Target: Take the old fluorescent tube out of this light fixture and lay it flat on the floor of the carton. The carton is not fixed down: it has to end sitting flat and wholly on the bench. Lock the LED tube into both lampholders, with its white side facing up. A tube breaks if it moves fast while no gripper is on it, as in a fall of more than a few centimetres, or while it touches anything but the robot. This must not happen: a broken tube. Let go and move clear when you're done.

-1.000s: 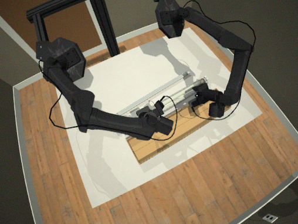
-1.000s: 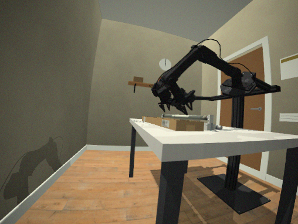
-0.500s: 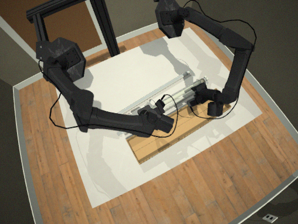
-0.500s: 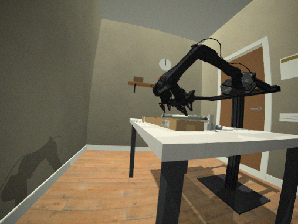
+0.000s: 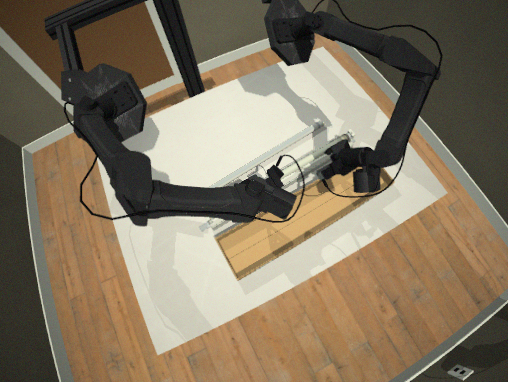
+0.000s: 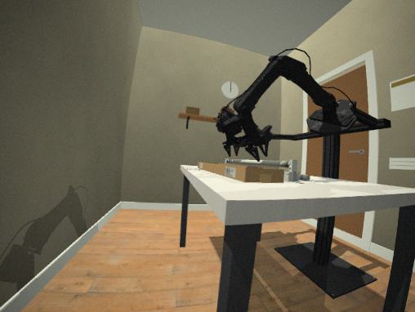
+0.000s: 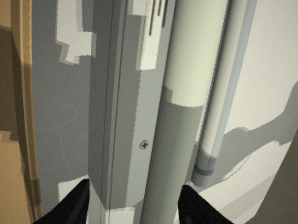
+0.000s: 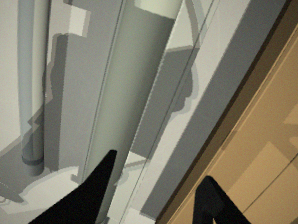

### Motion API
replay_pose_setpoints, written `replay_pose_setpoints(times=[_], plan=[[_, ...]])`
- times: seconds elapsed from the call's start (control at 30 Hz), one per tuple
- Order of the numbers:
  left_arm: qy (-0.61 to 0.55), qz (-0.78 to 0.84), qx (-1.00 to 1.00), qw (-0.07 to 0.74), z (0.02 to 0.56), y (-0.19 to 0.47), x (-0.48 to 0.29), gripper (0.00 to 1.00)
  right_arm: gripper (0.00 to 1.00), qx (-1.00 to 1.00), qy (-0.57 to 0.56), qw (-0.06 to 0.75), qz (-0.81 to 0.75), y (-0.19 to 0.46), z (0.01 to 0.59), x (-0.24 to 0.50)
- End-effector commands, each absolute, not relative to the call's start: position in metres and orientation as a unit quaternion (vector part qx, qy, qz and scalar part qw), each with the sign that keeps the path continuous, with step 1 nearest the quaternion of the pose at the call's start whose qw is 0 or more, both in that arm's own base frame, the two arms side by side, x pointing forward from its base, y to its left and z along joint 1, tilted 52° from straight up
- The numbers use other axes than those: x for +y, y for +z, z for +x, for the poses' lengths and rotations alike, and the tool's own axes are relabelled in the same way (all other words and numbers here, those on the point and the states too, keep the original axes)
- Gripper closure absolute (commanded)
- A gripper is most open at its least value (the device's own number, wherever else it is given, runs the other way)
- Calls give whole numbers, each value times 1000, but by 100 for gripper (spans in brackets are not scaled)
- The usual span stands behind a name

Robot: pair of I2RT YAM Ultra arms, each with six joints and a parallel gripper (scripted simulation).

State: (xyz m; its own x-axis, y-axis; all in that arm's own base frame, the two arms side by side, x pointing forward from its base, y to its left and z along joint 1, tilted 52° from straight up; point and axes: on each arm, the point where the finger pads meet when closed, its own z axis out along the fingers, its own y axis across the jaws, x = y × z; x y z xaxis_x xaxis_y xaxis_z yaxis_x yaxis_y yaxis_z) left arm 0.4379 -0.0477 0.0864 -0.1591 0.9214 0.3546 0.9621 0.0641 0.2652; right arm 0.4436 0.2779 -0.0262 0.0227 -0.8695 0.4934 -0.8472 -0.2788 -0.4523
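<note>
White bench (image 5: pixel 190 300) (image 6: pixel 327 192): thick pale fluorescent tube (image 7: pixel 192 65) (image 8: pixel 132 75) on grey metal fixture (image 7: pixel 131 165), beside brown cardboard carton (image 5: pixel 280 225) (image 6: pixel 265 175) (image 7: pixel 26 100) (image 8: pixel 240 145).
From my stn., L gripper (image 5: pixel 334 161) (image 6: pixel 260 151) (image 7: pixel 135 185) and R gripper (image 6: pixel 232 149) (image 8: pixel 161 165) both part-open, nil held; slim LED tube (image 5: pixel 255 161) (image 7: pixel 227 80) (image 8: pixel 37 90) alongside.
</note>
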Motion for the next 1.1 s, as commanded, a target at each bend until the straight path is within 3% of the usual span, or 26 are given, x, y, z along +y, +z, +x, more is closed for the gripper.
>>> replay_pose_setpoints(times=[0.0,1.07], plan=[[-249,-660,-709,5,445,98,-64,51,51,577,-377,76,-720,-12,446,305],[-386,-648,-646,-116,425,94,-62,51,51,488,-490,201,-694,-12,414,298]])
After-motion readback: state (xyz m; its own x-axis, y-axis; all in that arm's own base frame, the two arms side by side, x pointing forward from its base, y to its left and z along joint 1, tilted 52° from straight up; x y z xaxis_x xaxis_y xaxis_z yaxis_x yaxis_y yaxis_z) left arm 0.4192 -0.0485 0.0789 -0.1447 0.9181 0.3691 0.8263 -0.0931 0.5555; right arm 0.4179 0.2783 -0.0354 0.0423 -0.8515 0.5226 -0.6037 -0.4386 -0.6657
